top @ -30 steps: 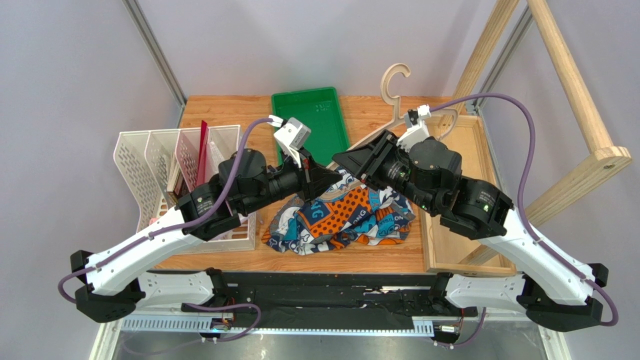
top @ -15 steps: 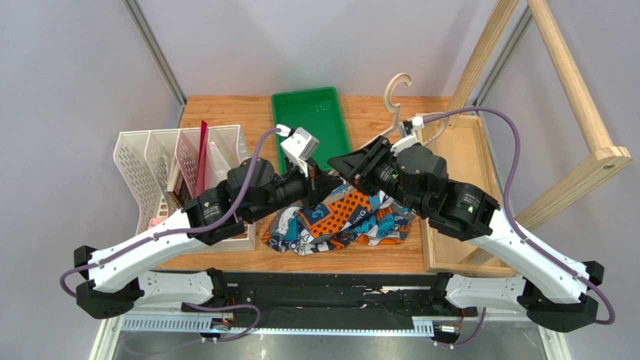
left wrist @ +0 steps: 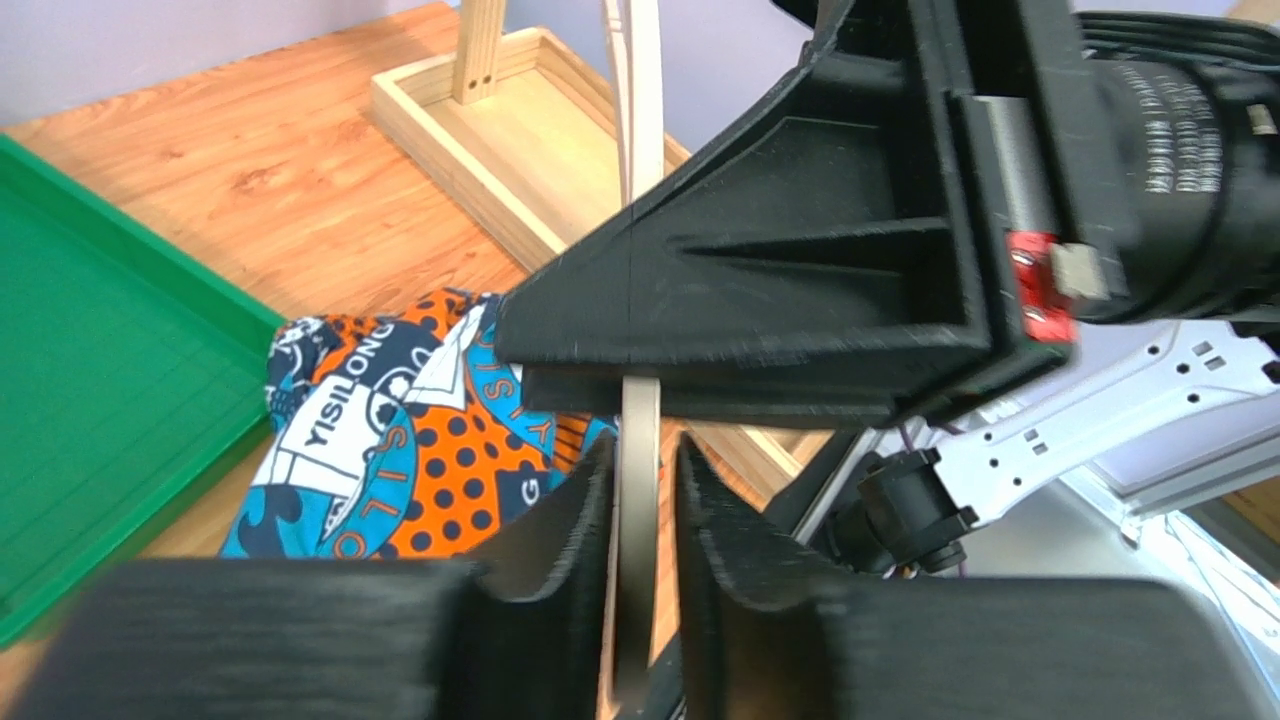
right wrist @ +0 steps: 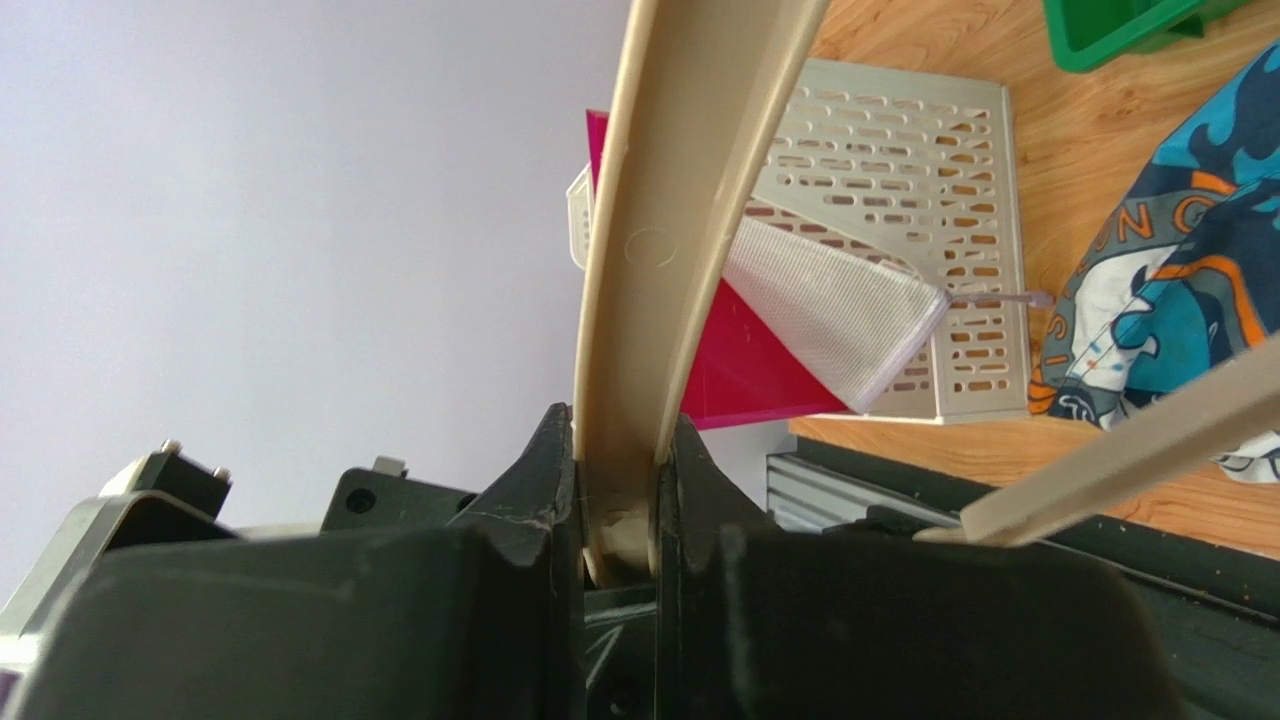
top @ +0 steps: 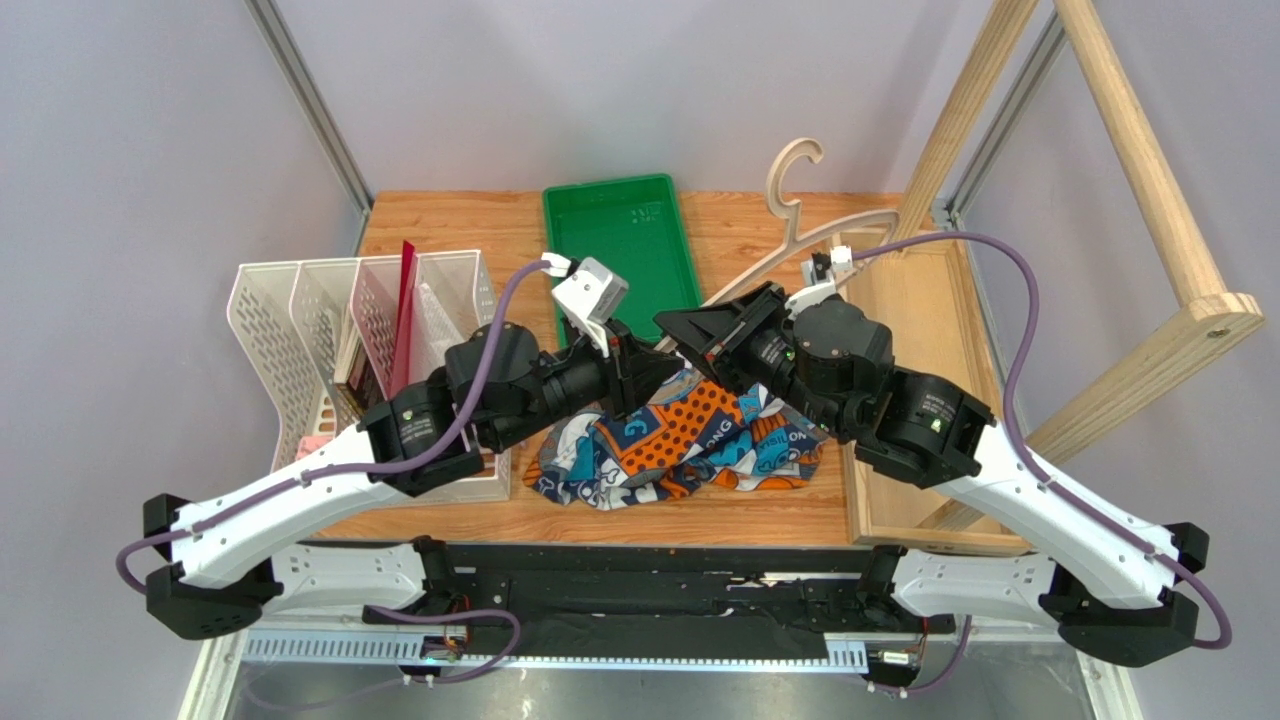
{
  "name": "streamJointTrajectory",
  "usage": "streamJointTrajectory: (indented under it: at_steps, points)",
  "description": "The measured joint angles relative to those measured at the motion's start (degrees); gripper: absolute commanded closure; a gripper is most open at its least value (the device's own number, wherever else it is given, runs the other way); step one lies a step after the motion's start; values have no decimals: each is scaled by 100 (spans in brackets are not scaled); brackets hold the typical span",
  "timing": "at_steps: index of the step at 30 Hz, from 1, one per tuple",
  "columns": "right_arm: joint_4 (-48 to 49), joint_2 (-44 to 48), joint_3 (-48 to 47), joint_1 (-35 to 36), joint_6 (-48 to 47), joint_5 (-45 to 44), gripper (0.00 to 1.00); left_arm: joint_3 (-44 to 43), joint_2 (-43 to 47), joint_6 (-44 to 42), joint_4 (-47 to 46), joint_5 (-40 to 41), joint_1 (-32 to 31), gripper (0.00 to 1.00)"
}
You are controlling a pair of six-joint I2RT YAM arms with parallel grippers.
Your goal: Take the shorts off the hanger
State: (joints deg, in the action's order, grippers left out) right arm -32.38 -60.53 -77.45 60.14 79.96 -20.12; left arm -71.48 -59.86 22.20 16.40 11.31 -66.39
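Note:
The patterned shorts [top: 684, 443] lie crumpled on the table, off the hanger, and also show in the left wrist view [left wrist: 391, 435]. The light-wood hanger [top: 793, 165] is held tilted above them. My right gripper [right wrist: 618, 428] is shut on the hanger's curved shoulder [right wrist: 676, 180], with the wood pressed between both fingers. The lower bar [right wrist: 1127, 443] sticks out to the right. My left gripper [left wrist: 643, 450] is open a little around a thin hanger bar [left wrist: 639, 405], with a narrow gap on each side. The two grippers [top: 649, 360] [top: 684, 326] nearly meet above the shorts.
A green tray [top: 619, 225] sits at the back centre. On the left stands a white slotted file rack [top: 323, 323] with a red folder [right wrist: 751, 375] in it. A shallow wooden box [top: 932, 330] and thick rack beams [top: 1142, 150] fill the right side.
The right jaws closed on the hanger's shoulder. The left jaws, shut a second ago, parted slightly from the bar. The right arm shifted a little leftward over the shorts.

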Motion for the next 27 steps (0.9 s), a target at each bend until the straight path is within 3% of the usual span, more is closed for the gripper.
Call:
streamJointTrajectory:
  at_steps: [2,5,15,27]
  points:
    - [11,20,61,0,0,-90,100,0,122,-9,111,39,0,46]
    - [11,24,103,-7,-50,-273,100,20,492,66,313,168,-2,42]
    - [286,-87,15,-142,-1233,-1427,100,284,2035,354,804,688,-2,43]
    - [575,483,13,-295,-1882,-3569,100,555,2304,568,1139,1008,-2,43]
